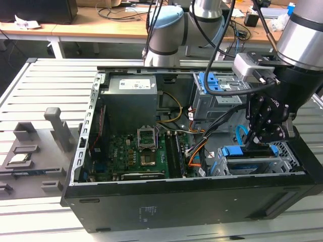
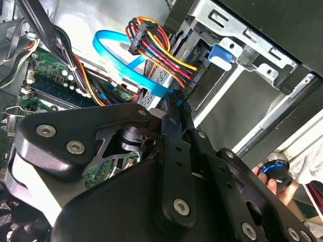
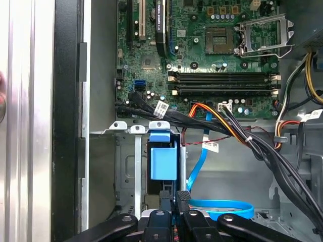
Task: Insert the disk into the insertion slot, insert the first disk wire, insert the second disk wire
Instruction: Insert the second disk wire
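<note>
Gripper's parked low over the drive end of the case, fingers pinched together with no gap showing in the first wrist view. Whether they're actually pinching a plug I can't make out, so I'm calling it closed and leaving it there.

Right under it in the exterior view is the insertion slot, the low perforated grey cage at the front corner, and the disk with its blue carrier looks already seated inside. The second disk wire, that flat light-blue cable, loops up just behind my fingertips, and its run ends right where the fingers meet, though I can't tell if the plug is home. The first disk wire, the red/orange/black bundle, arches just beside it toward the back of the cage.

What bugs me: those two cables are crowded close to the fingers. If I come in slightly off angle, I reckon a plug tilts and jams on its connector edge. And the blue loop could snag a finger link and get dragged out.

Further out sit the motherboard and the taller cage with the blue latch, well apart from all this.
</note>
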{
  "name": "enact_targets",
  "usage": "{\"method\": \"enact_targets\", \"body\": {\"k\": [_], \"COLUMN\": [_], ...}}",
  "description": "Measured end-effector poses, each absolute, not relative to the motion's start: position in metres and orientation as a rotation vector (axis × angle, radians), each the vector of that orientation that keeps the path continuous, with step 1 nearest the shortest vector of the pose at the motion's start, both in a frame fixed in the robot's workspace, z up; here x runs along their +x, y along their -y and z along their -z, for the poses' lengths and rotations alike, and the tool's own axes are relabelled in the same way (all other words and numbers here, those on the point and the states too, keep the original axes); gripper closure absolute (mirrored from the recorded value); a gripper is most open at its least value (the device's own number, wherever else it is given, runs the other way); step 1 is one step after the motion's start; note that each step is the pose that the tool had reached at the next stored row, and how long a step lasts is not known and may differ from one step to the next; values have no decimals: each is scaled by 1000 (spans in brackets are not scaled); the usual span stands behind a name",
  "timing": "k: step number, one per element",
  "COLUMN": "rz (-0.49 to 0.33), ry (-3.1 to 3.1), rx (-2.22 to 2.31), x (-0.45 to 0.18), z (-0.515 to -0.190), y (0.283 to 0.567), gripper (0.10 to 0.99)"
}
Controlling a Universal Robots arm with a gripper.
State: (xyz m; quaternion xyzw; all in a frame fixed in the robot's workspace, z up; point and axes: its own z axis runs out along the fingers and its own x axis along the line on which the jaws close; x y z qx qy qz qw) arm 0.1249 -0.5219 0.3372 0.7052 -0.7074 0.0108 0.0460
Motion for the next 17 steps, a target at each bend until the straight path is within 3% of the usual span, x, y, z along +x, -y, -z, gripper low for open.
{"method": "enact_targets", "body": {"k": [2, 4, 8, 11, 17], "rz": [-33, -34, -32, -21, -11], "ry": [2159, 2159, 2160, 2157, 2152], "rx": [2153, 2152, 2153, 2151, 2146], "x": [125, 125, 125, 132, 137], "z": [-337, -339, -351, -350, -345], "y": [522, 522, 519, 519, 519], "gripper": [914, 788, 788, 980, 980]}}
